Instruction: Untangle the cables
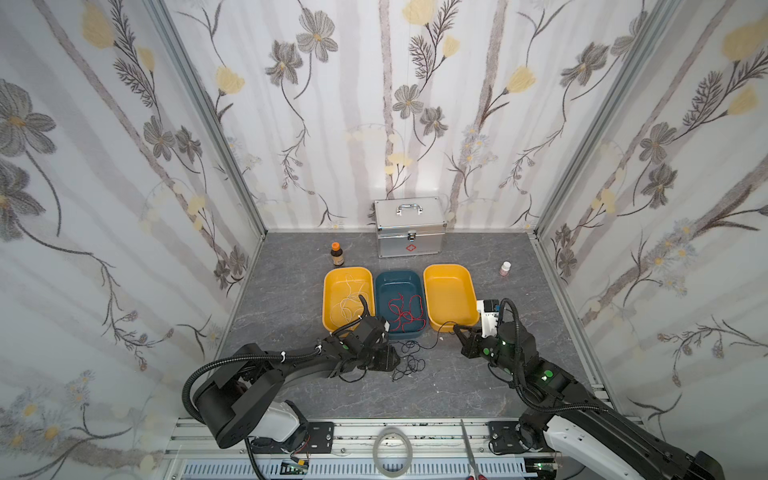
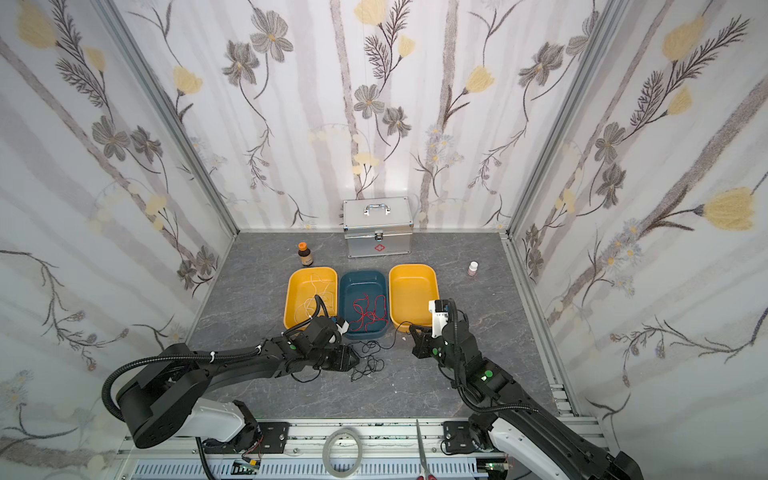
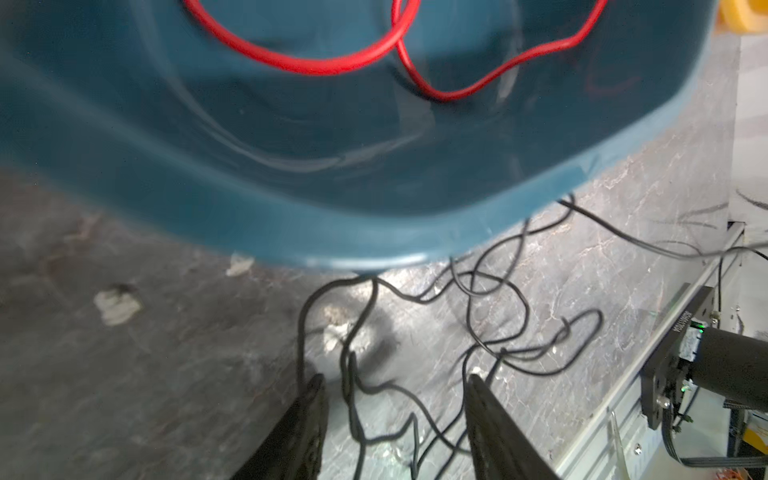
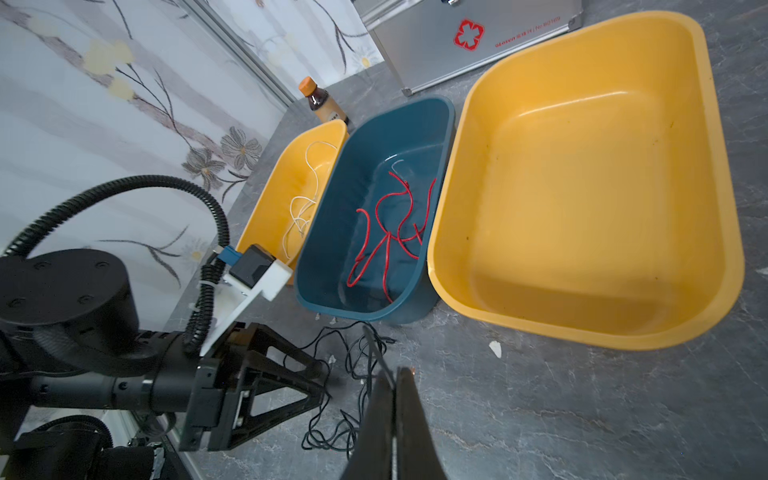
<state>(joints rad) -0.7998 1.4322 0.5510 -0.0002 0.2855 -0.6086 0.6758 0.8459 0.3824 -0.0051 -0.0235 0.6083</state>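
Observation:
A black cable (image 1: 409,359) (image 2: 368,361) lies in a loose tangle on the grey table just in front of the blue tray (image 1: 400,272). My left gripper (image 1: 392,359) (image 3: 395,378) is open and low over that tangle, with black strands (image 3: 498,316) running between its fingers. My right gripper (image 1: 457,328) (image 4: 395,370) is shut, and a thin strand of the black cable (image 4: 332,432) leads up into its tips. A red cable (image 1: 405,313) (image 4: 386,245) lies in the blue tray. A white cable (image 1: 347,299) (image 4: 301,208) lies in the left yellow tray (image 1: 348,269).
The right yellow tray (image 1: 451,295) holds nothing. A metal first-aid case (image 1: 409,226) stands at the back wall, with a brown bottle (image 1: 337,254) to its left and a small white bottle (image 1: 505,268) at the right. A tape ring (image 1: 392,453) and scissors (image 1: 469,453) lie on the front rail.

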